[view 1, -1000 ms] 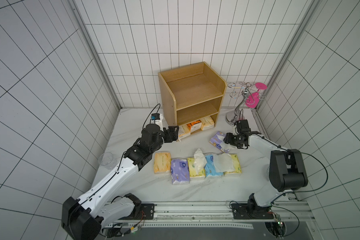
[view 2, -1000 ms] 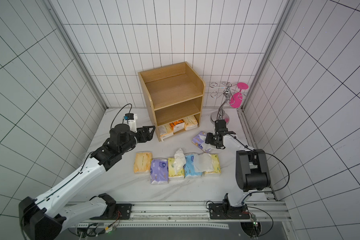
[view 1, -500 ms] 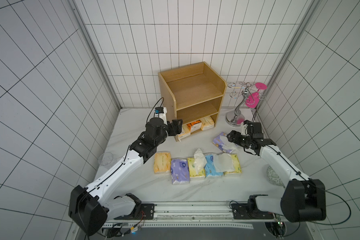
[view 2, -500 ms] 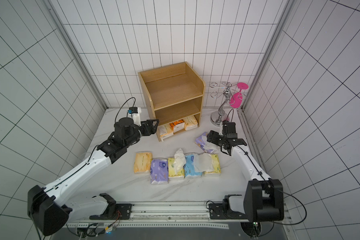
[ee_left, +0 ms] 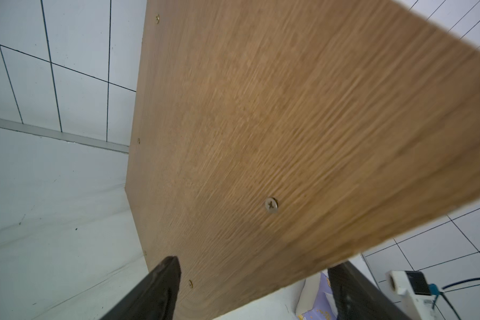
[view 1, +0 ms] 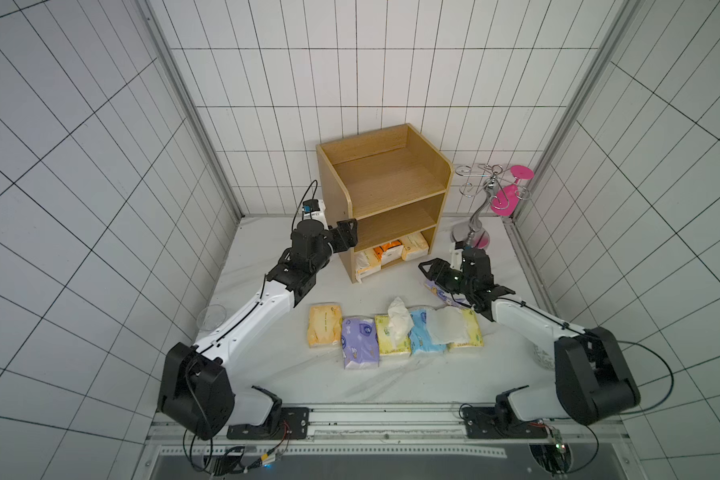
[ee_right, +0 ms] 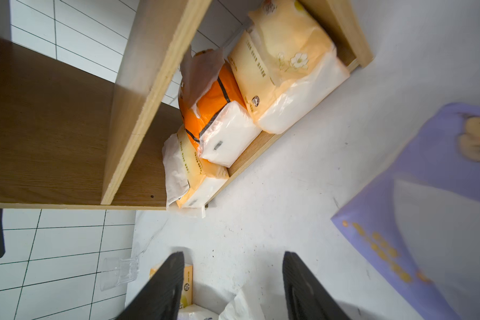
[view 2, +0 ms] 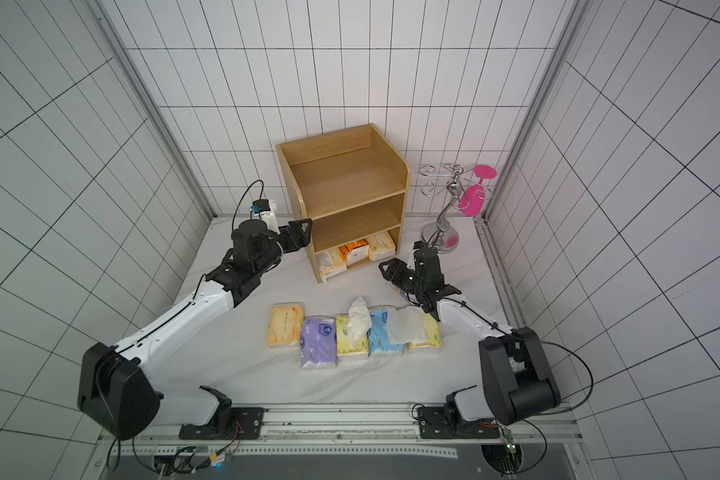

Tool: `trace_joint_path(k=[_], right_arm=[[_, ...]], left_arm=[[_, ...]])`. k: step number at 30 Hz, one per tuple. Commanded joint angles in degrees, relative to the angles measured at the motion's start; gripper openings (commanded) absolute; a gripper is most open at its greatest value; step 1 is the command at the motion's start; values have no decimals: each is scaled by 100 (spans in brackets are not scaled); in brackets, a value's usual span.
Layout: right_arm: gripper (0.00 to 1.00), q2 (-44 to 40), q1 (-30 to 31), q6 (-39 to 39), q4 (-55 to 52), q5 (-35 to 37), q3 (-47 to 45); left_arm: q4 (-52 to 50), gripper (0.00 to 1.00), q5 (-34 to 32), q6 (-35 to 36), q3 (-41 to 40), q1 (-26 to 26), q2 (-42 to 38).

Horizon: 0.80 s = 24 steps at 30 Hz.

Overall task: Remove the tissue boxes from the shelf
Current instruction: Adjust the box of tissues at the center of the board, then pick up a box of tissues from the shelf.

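Note:
The light-wood shelf (view 1: 385,178) stands at the back, and only its bottom tier holds tissue boxes: pale yellow (view 1: 366,266), bright orange (view 1: 388,253) and peach (view 1: 414,246), also seen in the right wrist view (ee_right: 222,138). A row of several packs (view 1: 360,340) lies on the table in front. A purple pack (view 1: 440,293) lies beside them under my right arm. My right gripper (view 1: 427,266) (ee_right: 233,257) is open and empty, pointing toward the shelf's bottom tier. My left gripper (view 1: 348,235) (ee_left: 254,263) is open, its jaws astride the front edge of the shelf's left side wall (ee_left: 261,138).
A silver stand with a pink glass (view 1: 491,195) stands right of the shelf. A clear cup (view 1: 211,318) sits at the table's left edge beside my left arm. Tiled walls close in the back and both sides.
My right gripper rose from over the purple pack and swung toward the shelf. My left gripper rose and moved up to the shelf's left side wall.

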Motion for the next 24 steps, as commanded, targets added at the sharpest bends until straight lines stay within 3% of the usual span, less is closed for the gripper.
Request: trace_joint_path(k=[1,10,24], right_arm=[[59,651,327,683,1170,103,279],[56,2745,901,1552,3096,422,1097],[57,4062,1432,1561,2812,870,2396]], left_arm=[[116,87,151,-59,153,213,-36],[-45,87,573,145,183,327,39],[-167,87,729,387,-75,414,-246]])
